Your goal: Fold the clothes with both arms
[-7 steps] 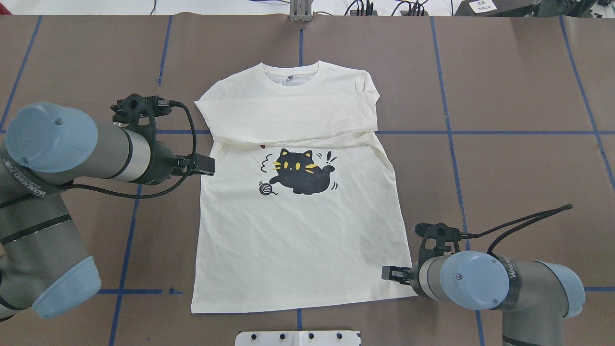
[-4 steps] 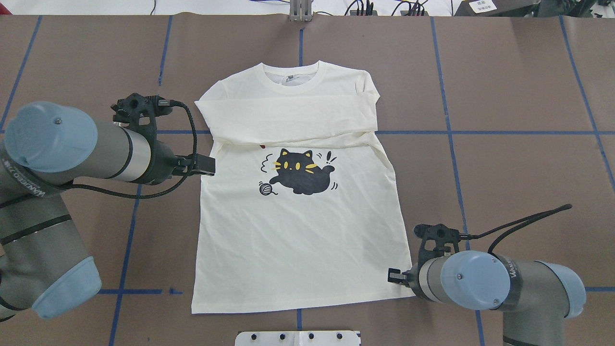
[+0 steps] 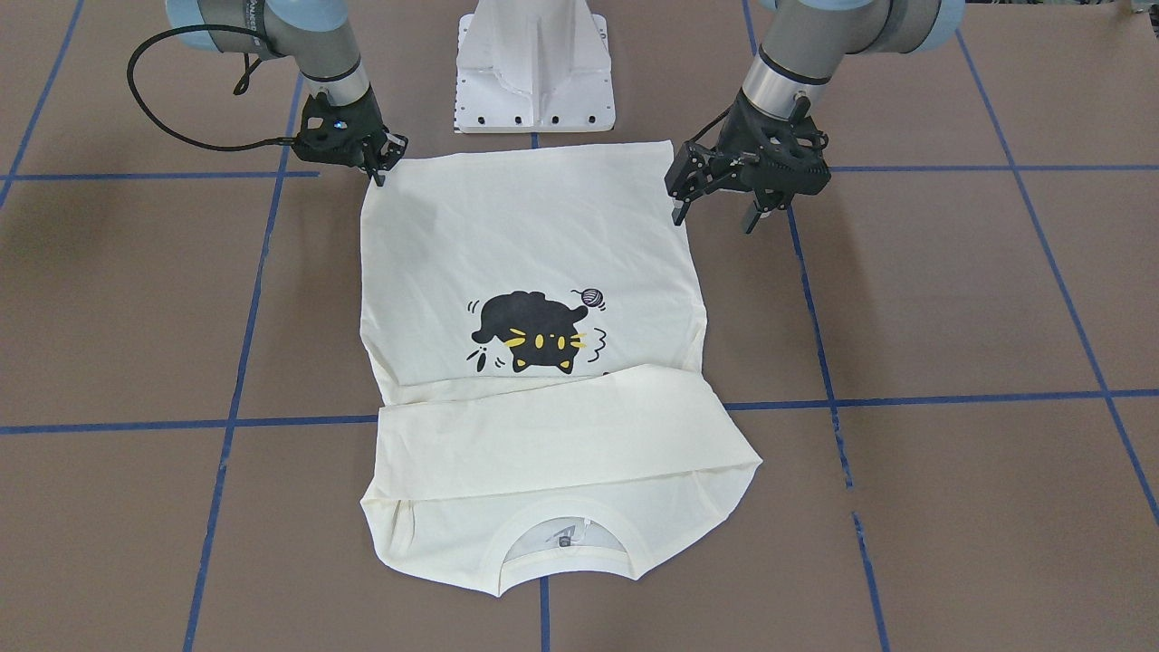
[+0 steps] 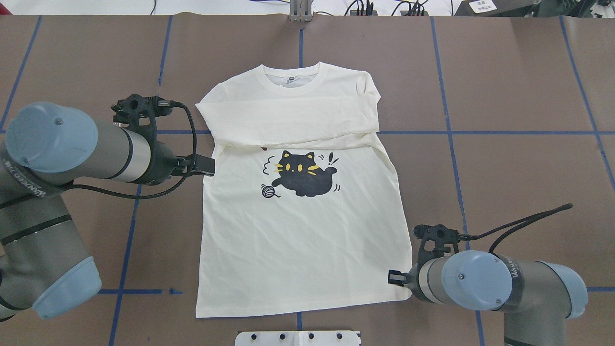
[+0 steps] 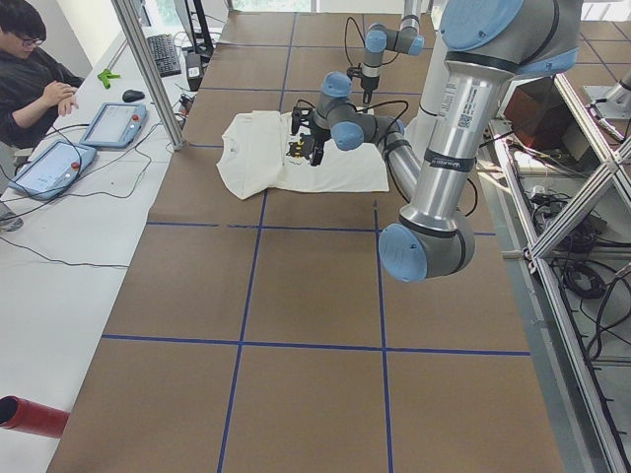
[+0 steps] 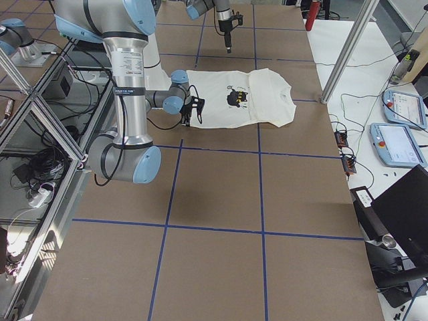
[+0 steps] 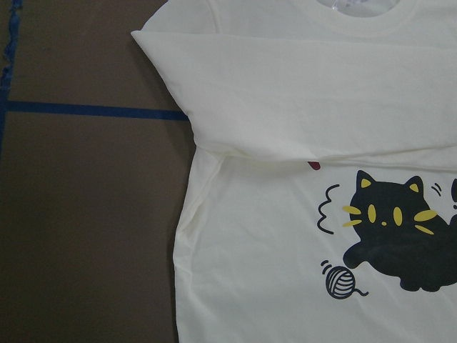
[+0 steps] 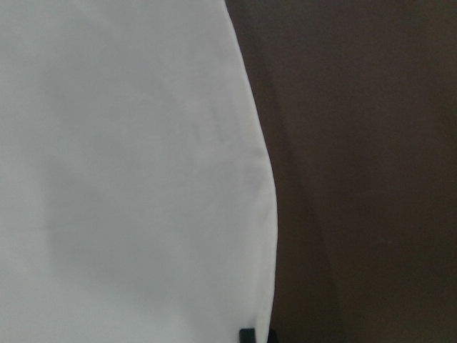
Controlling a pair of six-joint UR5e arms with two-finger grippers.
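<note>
Right gripper (image 4: 395,278) looks pinched on shirt (image 4: 298,240) at its 5 o'clock hem corner; left gripper (image 4: 206,165), spread and empty at 9 o'clock, is about midway along the side edge.

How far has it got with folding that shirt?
Done: on the shirt, both sleeves lie folded across the chest. In hand: the right gripper seems to pinch a hem corner; the left gripper hangs open by the side edge. Left: the body lies flat, not folded over yet.
</note>
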